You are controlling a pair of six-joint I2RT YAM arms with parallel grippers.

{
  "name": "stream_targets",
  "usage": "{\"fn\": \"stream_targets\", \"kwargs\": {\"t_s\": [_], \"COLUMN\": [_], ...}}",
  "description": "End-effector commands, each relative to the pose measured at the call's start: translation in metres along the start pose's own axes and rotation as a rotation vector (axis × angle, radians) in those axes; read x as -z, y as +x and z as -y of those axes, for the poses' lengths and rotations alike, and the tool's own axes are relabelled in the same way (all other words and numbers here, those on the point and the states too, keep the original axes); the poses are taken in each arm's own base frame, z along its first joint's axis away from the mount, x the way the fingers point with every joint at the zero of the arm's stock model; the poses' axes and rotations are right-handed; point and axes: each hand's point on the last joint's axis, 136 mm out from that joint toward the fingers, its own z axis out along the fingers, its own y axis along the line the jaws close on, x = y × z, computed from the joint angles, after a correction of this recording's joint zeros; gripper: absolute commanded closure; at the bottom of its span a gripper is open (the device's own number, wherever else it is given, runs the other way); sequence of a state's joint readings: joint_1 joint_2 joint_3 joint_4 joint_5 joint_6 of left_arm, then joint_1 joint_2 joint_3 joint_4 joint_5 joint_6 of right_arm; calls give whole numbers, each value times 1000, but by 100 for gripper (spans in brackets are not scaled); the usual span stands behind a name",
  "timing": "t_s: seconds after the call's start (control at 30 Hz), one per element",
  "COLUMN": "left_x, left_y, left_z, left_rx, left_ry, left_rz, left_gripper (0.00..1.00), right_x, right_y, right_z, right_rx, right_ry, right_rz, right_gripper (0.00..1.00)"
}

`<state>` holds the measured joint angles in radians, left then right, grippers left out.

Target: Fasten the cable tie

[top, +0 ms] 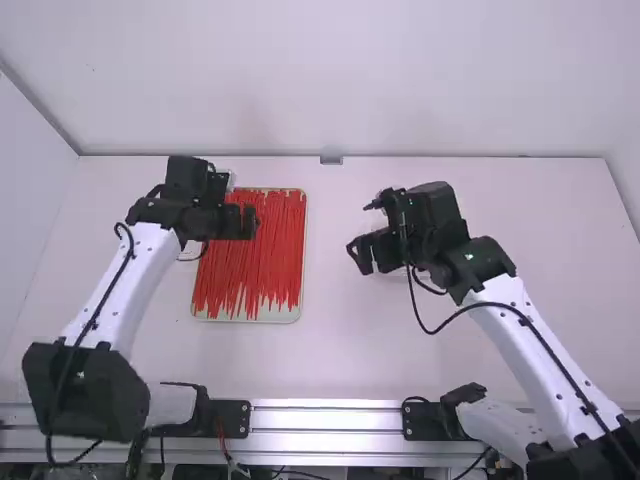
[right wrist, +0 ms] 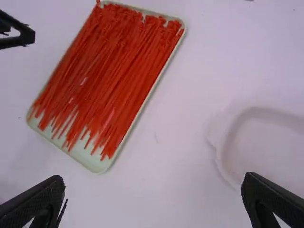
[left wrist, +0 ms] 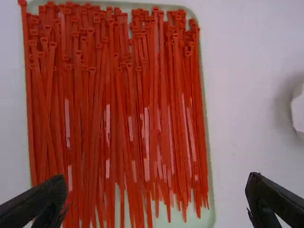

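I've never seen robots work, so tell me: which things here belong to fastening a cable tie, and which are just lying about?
For the job: red cable ties, pale tray, left arm's fingers, right arm's fingers.
Lying about, apparently: white dish, small grey fitting.

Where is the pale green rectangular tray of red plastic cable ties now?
In the high view the pale green tray lies on the white table, left of the middle, partly under the left gripper; the right gripper is off to its right.
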<state>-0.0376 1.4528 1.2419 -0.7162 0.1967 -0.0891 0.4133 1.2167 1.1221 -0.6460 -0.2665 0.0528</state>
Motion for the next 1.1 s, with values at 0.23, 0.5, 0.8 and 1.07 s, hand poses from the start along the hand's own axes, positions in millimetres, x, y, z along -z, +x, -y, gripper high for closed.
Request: {"fn": "stream_targets", "kwargs": {"t_s": [0.23, 0.5, 0.8, 1.07], "left_x": [-45, -99, -155, -194], "left_y": [-50, -62, -50, -35], "left_z": [-5, -13, -24, -28], "left_rx": [-27, -8, 41, 58], "left_ry": [-11, -9, -8, -11], "left_rz": [-72, -100, -143, -181], "left_gripper": [4, 3, 22, 42], "right_x": [-25, -39, -39, -39], "right_y": [-13, -4, 0, 3], "right_z": [16, 20, 21, 21], "right_rx": [-5, -28, -32, -36], "right_ry": [64, 65, 69, 70], "right_rz": [-59, -112, -129, -141], "right_gripper": [0, 0, 1, 1]}}
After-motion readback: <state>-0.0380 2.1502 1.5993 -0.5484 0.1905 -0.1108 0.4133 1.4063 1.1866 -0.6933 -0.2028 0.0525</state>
